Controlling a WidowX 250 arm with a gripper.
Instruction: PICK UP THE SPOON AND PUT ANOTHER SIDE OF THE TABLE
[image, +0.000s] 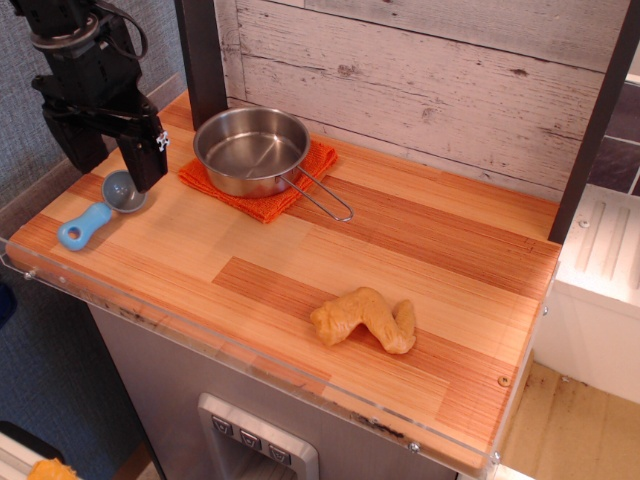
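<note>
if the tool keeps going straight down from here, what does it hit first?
Probably the spoon: the tool points down, open, over its grey bowl end. Depth is unclear from this one view, so it could land on the table beside it.

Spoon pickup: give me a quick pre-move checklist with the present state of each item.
1. Spoon lies flat on the table, near the left end: ok.
2. Gripper holds the spoon: not ok, it hangs above the bowl end.
3. Jaws open enough for a grasp: ok.
4. Pan on the orange cloth sits apart from the spoon: ok.
5. Right end has bare wood behind the tan toy: ok.
</note>
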